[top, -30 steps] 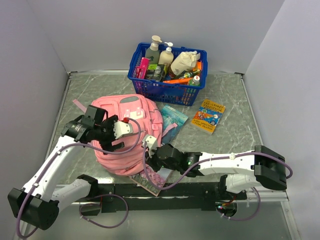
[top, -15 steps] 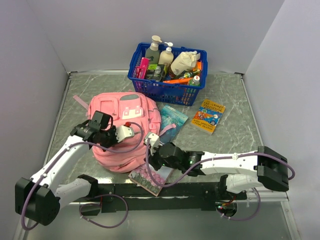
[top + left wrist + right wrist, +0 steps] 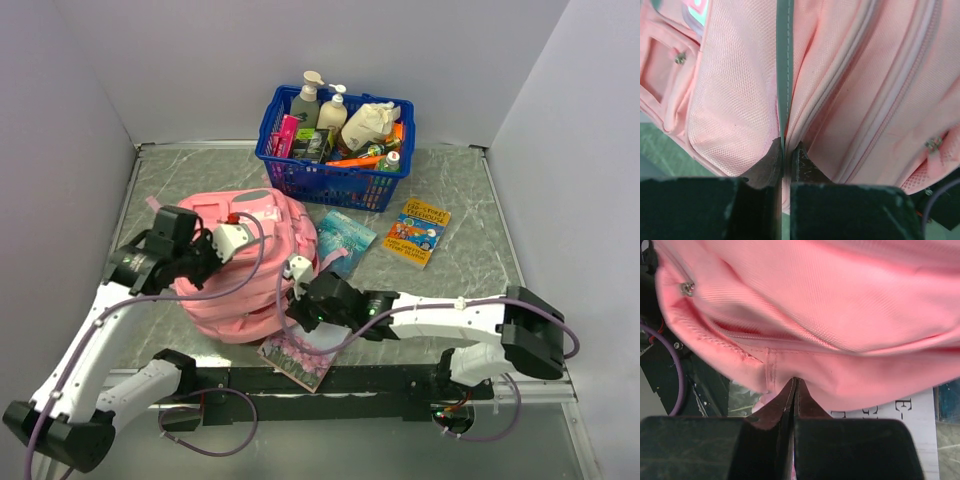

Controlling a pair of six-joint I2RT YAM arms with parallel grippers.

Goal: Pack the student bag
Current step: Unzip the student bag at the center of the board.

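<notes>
Both pairs of jaws are pressed fully shut on fabric. The left gripper [image 3: 785, 146] pinches a fold of the student bag [image 3: 285, 240] where a thin grey strip [image 3: 785, 65] runs between two pink panels. The right gripper [image 3: 794, 382] nips the stitched hem at the bag's lower edge.

The bag lies at the near-left of the table [image 3: 470, 200], bunched up between the arms, with the left gripper on its upper left side and the right one at its near right edge. Two grips on opposite sides suggest the arms are holding the soft body taut, probably to open it or steady it for loading; no open mouth is visible yet.

A blue basket [image 3: 330, 180] of bottles stands at the far edge, close behind the bag. A colourful storybook [image 3: 418, 232] lies flat to the right. A flat blue item sits just beside the bag's right side. A printed book [image 3: 300, 362] lies partly under the bag's near edge, just below the right gripper, so it could be dragged along.
</notes>
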